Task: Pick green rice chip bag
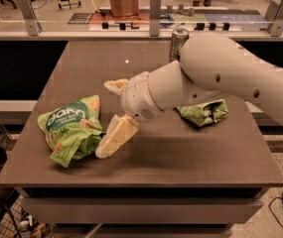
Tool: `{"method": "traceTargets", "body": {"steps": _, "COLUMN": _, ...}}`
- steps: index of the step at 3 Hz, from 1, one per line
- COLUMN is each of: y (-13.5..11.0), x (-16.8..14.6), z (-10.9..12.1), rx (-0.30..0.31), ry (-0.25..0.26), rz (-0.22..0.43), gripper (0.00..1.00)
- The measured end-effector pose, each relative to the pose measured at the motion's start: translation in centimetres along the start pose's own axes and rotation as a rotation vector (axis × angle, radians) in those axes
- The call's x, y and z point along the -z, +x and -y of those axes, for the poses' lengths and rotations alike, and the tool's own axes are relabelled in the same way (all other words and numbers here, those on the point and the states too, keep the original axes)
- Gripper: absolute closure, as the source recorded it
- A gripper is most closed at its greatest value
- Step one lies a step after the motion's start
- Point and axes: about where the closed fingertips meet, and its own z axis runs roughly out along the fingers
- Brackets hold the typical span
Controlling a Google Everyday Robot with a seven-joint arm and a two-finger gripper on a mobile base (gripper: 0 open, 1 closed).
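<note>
The green rice chip bag [70, 128] lies crumpled on the left of the brown table [180, 157], light green with a dark green oval logo and white letters. My gripper [110, 116] is open just right of the bag. One cream finger [115, 137] points down at the bag's right edge, the other finger [115, 86] sits higher behind. Nothing is held between them. My white arm [220, 78] reaches in from the right.
A smaller olive-green bag [204, 112] lies on the table's right, partly behind my arm. A dark can [178, 41] stands at the back. A glass rail with posts runs behind the table. The table's front edge is near.
</note>
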Motion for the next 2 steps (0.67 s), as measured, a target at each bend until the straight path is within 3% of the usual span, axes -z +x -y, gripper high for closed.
{"method": "traceTargets", "body": {"steps": 1, "y": -1.1, "x": -2.4, "z": -1.1, "rx": 0.003, "ry": -0.036, "rz": 0.000, "gripper": 0.00}}
{"method": "traceTargets", "body": {"steps": 2, "y": -1.0, "x": -5.3, "z": -1.0, "rx": 0.022, "ry": -0.012, "rz": -0.030, "gripper": 0.00}}
